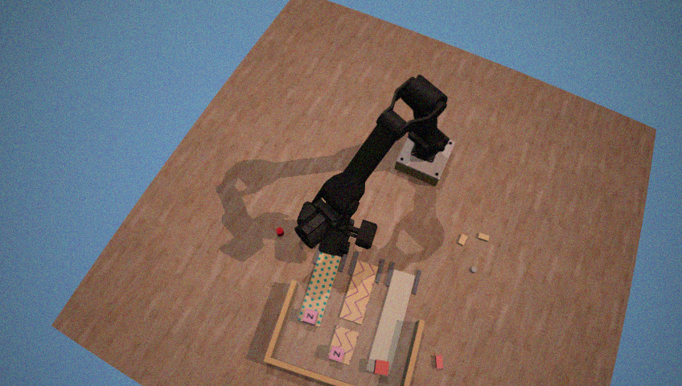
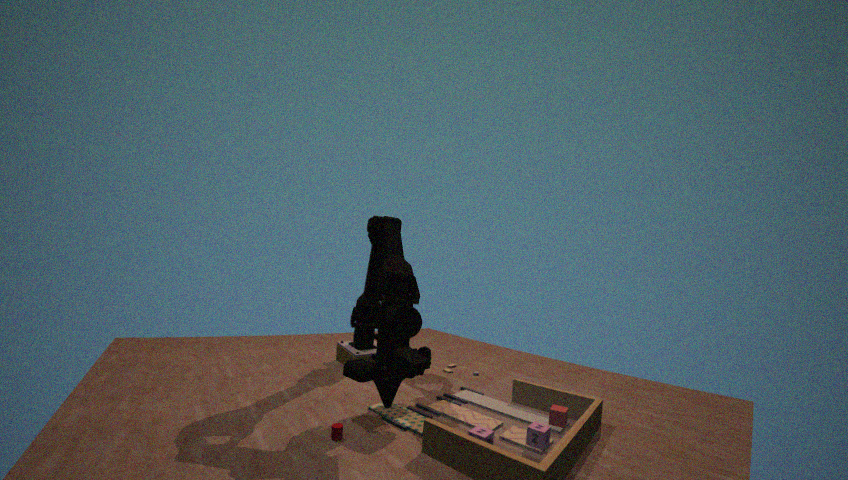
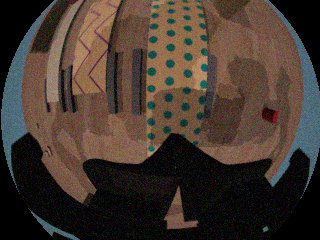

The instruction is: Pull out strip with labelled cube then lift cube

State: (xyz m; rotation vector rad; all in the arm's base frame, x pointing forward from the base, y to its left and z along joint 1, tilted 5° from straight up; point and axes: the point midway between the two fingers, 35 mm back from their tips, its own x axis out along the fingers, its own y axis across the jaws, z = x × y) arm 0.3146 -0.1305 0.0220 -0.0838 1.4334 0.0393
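Showing dotted strip (image 3: 175,60) whole: no cam.

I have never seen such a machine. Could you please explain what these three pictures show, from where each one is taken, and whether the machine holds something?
It is one black robot arm fixed to a base plate on a wooden table. One picture looks down from above, one looks from the side, and the round one comes from a camera on the arm's wrist. Three strips lie partly inside a low wooden frame: a dotted strip carrying a pink cube, a zigzag strip broken in two, and a plain strip carrying a red cube. The gripper is shut and points down at the dotted strip's near end. It holds nothing that I can see.
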